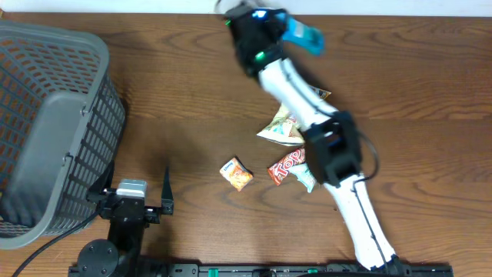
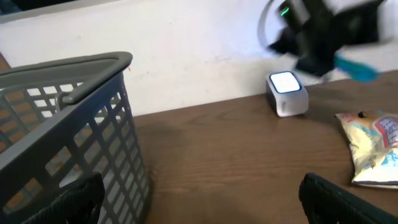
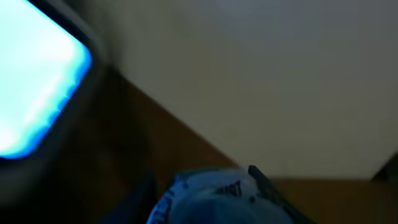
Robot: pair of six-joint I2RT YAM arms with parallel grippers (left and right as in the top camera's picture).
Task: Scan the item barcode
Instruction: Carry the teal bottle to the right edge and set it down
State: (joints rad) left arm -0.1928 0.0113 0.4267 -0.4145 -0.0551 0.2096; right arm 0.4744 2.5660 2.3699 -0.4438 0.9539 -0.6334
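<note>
The brown wooden table [image 1: 430,92] filled the overhead view. A grey slatted basket [image 1: 54,123] stood at its left end. The white right arm [image 1: 307,115] reached from the near right edge up to the far middle of the table, crossing over several packets.

The left pincer [image 1: 132,189] sat at the near edge just beside the basket, released, with its black fingers [image 2: 345,200] spread wide and nothing between them.

A yellow-and-white packet [image 1: 281,128] lay near the table's middle, partly under the arm. A red packet [image 1: 285,168] lay closer to the near edge, touching a pale packet [image 1: 307,180] that was mostly hidden by the arm. A small orange packet [image 1: 237,174] lay apart to their left.

The right pincer [image 1: 281,31] was at the far edge, clenched on the blue packet [image 1: 303,37], which stuck out to its right, lifted off the table. In the left wrist view the pincer hung just above and beside the small white scanner [image 2: 287,93], whose face glowed. The right wrist view was blurred, showing the glow at upper left and the blue packet at the bottom.
</note>
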